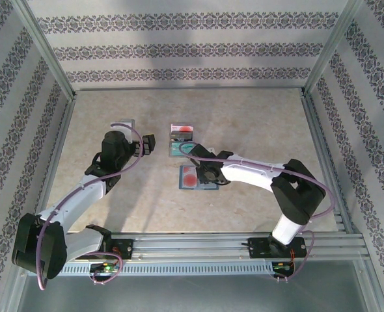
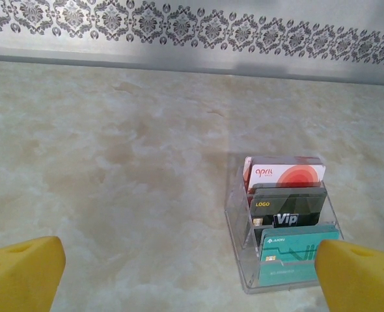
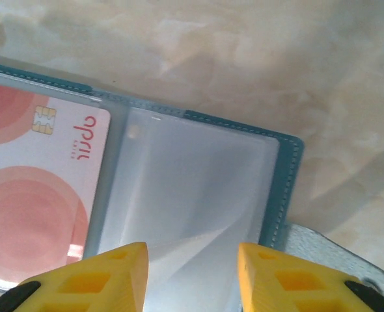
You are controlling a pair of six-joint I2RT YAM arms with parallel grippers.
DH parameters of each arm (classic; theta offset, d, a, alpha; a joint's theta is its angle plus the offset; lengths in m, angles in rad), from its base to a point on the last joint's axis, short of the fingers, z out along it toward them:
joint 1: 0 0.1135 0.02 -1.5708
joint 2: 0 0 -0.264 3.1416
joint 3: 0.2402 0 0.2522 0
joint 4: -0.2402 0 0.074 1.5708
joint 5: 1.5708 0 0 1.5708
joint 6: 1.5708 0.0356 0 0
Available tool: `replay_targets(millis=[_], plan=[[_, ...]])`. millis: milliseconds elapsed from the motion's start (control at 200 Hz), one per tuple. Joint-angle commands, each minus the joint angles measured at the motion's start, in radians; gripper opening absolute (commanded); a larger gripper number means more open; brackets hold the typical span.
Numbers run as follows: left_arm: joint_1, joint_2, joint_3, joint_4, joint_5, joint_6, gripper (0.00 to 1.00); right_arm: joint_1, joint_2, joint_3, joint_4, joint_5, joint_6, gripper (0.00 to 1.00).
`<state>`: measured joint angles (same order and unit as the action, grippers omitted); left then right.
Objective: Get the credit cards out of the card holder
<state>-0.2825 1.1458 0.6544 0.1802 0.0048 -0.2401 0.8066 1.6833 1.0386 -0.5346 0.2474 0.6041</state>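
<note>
We are hovering our right hand, half open and empty, over a bare sleeve of the card holder, which is lying open on the desk. The red-and-white card is sitting in the next sleeve, so the next move likely needs a sideways shift and an edge pinch. Our left hand is gaping wide and empty before the clear stand, blocking nothing.
</note>
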Motion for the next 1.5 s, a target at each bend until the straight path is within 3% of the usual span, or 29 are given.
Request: replay_targets(millis=[0, 420, 715, 869, 1069, 1254, 1494], plan=[[-0.019, -0.021, -0.017, -0.029, -0.03, 0.014, 0.98, -0.023, -0.038, -0.037, -0.015, 0.044, 0.019, 0.43], [-0.116, -0.012, -0.042, -0.056, -0.125, 0.052, 0.99, -0.097, -0.147, -0.129, -0.006, 0.037, 0.042, 0.44], [-0.296, 0.047, -0.059, -0.074, -0.282, 0.105, 0.99, -0.129, -0.281, -0.16, 0.015, 0.001, 0.066, 0.43], [-0.386, 0.107, -0.069, -0.055, -0.307, 0.091, 0.98, -0.129, -0.296, -0.167, 0.099, -0.104, 0.064, 0.39], [-0.43, 0.211, -0.073, -0.001, -0.229, -0.035, 0.9, -0.133, -0.232, -0.18, 0.271, -0.273, 0.09, 0.31], [-0.444, 0.299, -0.049, 0.015, -0.228, -0.061, 0.79, -0.135, -0.139, -0.172, 0.375, -0.383, 0.114, 0.23], [-0.445, 0.388, 0.004, -0.037, -0.269, -0.065, 0.81, -0.145, -0.054, -0.173, 0.438, -0.452, 0.136, 0.21]])
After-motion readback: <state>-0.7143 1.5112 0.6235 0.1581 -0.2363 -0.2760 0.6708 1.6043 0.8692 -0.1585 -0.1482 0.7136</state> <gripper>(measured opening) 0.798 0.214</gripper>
